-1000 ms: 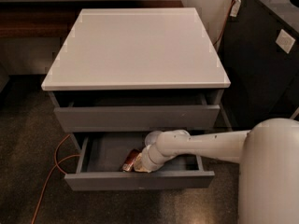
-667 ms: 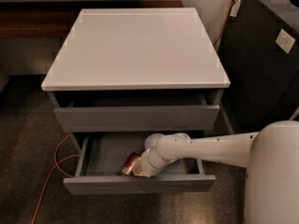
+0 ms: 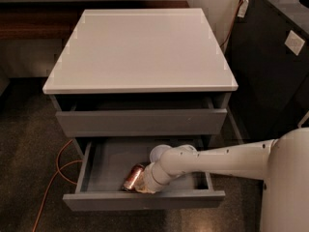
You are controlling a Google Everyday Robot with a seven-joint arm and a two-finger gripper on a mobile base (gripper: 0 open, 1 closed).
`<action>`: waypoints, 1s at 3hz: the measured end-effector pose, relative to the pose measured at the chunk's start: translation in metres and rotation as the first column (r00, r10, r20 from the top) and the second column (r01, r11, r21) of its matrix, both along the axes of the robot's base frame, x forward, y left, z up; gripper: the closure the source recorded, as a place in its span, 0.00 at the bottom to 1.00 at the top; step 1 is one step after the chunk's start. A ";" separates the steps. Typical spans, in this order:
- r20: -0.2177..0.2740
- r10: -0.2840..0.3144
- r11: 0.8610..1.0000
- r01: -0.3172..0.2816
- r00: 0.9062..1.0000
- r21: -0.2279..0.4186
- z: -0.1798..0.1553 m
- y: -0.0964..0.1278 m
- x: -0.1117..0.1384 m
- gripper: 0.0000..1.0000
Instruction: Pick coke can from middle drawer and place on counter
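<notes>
My pincer (image 3: 143,185) in open middle drawer (image 3: 145,201) | just beside coke can (image 3: 132,177) | can lettering unreadable | pincer state: I cannot tell | white surface (image 3: 140,52) above

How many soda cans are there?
1. The coke can lies near the front of the open middle drawer, next to the robot's hand. The arm may hide more.

Smooth matt counter (image 3: 140,52), shiny metal coke can (image 3: 133,177); plastic tool (image 3: 144,185) inside matt middle drawer (image 3: 145,200)
</notes>
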State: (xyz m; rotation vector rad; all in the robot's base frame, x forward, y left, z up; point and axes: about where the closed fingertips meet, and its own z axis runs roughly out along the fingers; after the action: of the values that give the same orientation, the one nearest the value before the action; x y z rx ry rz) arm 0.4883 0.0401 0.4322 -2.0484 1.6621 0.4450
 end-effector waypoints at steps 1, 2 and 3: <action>-0.005 0.015 1.000 -0.015 1.000 -0.004 0.001 0.000 -0.012 1.00; 0.001 0.034 0.999 -0.034 0.999 -0.011 0.006 0.002 -0.020 1.00; 0.014 0.053 0.998 -0.053 0.998 -0.035 0.011 0.005 -0.018 1.00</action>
State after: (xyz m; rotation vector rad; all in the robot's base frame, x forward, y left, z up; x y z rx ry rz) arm 0.4708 0.0452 0.4430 -2.1202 1.6212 0.4206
